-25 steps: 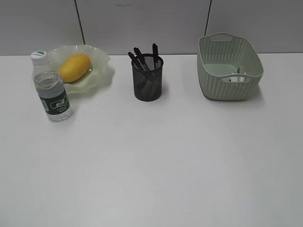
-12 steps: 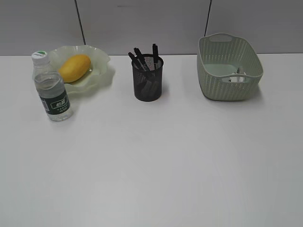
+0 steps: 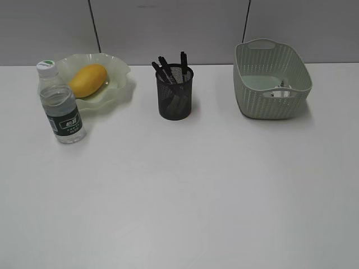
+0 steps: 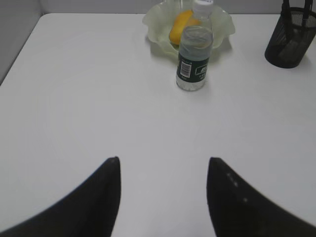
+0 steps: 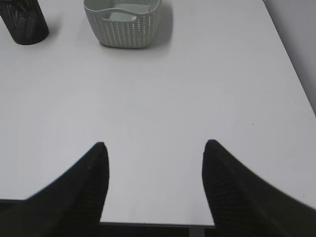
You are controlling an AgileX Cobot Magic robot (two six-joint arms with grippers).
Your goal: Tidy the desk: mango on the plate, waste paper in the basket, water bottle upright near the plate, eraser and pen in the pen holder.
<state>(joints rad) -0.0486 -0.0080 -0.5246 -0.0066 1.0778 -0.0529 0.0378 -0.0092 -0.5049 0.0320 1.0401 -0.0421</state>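
The yellow-orange mango (image 3: 88,79) lies on the ruffled green plate (image 3: 120,84) at the back left of the desk (image 3: 185,190). Just in front of the plate the water bottle (image 3: 61,103) stands upright, white cap on top. Three dark pens (image 3: 167,69) stick out of the black mesh pen holder (image 3: 175,94). A white scrap of waste paper (image 3: 279,92) shows inside the basket (image 3: 272,106). No eraser is visible. My left gripper (image 4: 164,160) is open over bare desk, well short of the bottle (image 4: 194,52). My right gripper (image 5: 155,143) is open and empty near the front edge.
Neither arm shows in the exterior view. In the right wrist view the basket (image 5: 123,29) and pen holder (image 5: 22,22) stand far ahead, and the desk's right edge (image 5: 296,84) runs beside a grey wall. A grey panel wall (image 3: 168,28) backs the desk.
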